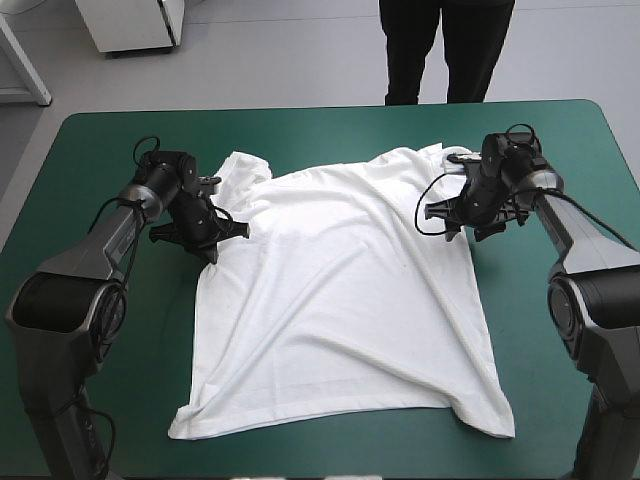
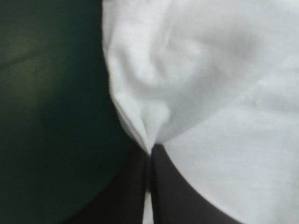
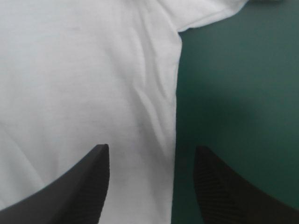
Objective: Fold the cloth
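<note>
Your T-shirt spread flat on teal-green cover, left gripper clamped on a fold at one side — right gripper wide over the opposite edge

A robotics lab; two robot arms over a teal-green table.

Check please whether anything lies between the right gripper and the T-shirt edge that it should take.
Nothing visible does. The right gripper is open over the side edge of the T-shirt; under it are only cloth and bare teal-green cover. The left gripper is shut on the T-shirt.
</note>
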Motion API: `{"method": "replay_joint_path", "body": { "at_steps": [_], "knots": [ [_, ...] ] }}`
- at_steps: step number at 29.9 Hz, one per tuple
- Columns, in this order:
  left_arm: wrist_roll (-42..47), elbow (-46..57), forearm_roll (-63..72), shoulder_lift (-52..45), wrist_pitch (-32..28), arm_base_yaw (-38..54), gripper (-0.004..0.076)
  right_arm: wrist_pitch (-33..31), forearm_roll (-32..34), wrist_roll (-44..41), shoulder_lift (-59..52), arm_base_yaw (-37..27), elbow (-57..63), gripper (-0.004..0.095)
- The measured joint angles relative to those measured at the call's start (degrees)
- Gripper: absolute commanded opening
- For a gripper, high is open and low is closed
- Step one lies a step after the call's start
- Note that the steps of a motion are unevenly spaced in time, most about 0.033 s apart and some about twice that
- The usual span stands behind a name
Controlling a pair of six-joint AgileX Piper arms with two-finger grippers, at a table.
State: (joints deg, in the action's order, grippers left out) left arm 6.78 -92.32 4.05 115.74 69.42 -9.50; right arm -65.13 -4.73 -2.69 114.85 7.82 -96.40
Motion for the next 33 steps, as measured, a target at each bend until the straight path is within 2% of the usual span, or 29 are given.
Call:
{"method": "replay_joint_path", "body": {
  "at_steps": [6, 8, 11, 15, 17, 27, 33],
  "knots": [
    [-0.2, 0.0, 0.2, 0.0, -0.1, 0.1, -0.0022, 0.0, 0.2, 0.2, 2.5, 0.0, -0.7, 0.0503],
    [-0.5, 0.0, 0.2, 0.0, -0.1, 0.1, -0.0022, -0.2, 0.0, 0.2, 2.9, 0.0, -0.9, 0.0456],
    [-0.7, 0.0, 0.3, 0.0, -0.3, 0.1, -0.0022, -0.6, 0.4, 0.2, 3.2, 0.2, -1.3, 0.0339],
    [-0.9, 0.0, 0.3, 0.0, -0.3, 0.2, -0.0022, -1.5, 2.8, 0.2, 3.8, 1.5, -1.8, 0.0078],
    [-0.9, 0.0, 0.4, 0.0, -0.3, 0.2, -0.0022, -1.8, 3.3, 0.2, 4.1, 2.4, -2.1, -0.0015],
    [-2.5, -1.4, 0.4, 0.0, 0.7, 0.2, -0.0022, -3.4, 3.6, 0.0, 4.2, 4.6, -3.7, -0.0013],
    [-4.3, -7.2, -0.7, -0.4, 0.6, 0.3, -0.0022, -4.9, 3.0, -0.1, 0.2, 5.1, -7.3, -0.0013]
  ]
}}
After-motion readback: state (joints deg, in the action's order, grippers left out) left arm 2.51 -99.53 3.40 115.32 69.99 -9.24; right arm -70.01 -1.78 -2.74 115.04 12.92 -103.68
